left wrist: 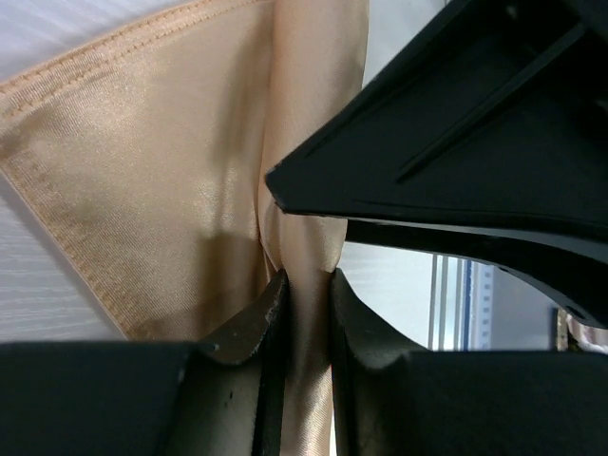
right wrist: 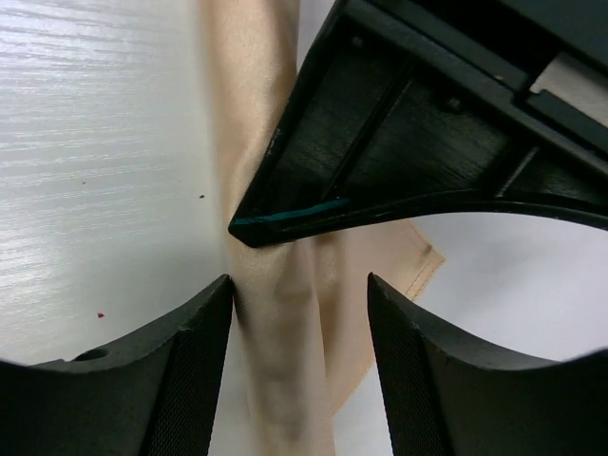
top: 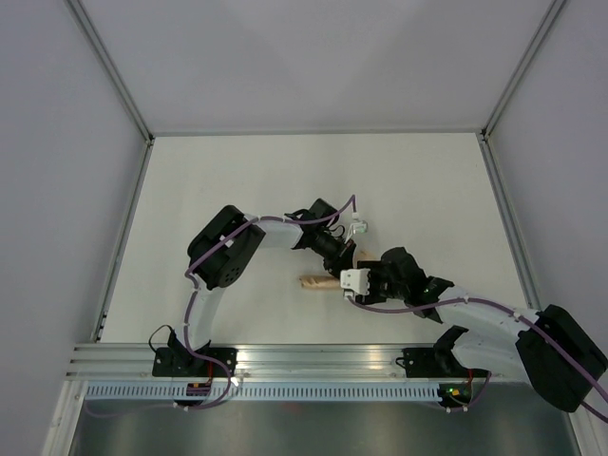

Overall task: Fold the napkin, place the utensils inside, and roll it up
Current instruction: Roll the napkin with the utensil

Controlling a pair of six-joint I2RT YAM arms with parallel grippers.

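1. The napkin (top: 318, 281) lies on the white table (top: 237, 190) as a narrow peach roll, and both grippers meet at its right end.
2. The left gripper (top: 342, 258) reaches down to that end of the napkin from the far side. The right gripper (top: 353, 281) comes in along the napkin's line from the right.
3. In the left wrist view, the left gripper (left wrist: 306, 285) is clamped on a thin upright fold of the napkin (left wrist: 171, 190), with both pads pressed against the cloth.
4. Left of that pinched fold, the napkin spreads into a flat, shiny flap with a stitched hem along its edge.
5. A black finger (left wrist: 456, 142) of the other arm crosses the upper right of this view, its tip just beside the fold.
6. In the right wrist view, the right gripper (right wrist: 299, 294) stands with its jaws apart, straddling the rolled napkin (right wrist: 275, 361).
7. Its left pad (right wrist: 204, 370) lies against the roll's side. Its right pad (right wrist: 399, 370) stands clear of the roll.
8. Beyond the right pad, a hemmed corner of the napkin pokes out flat on the table.
9. The left arm's dark finger (right wrist: 380, 152), which has a teal strip at its edge, comes down onto the napkin just ahead of the open jaws.
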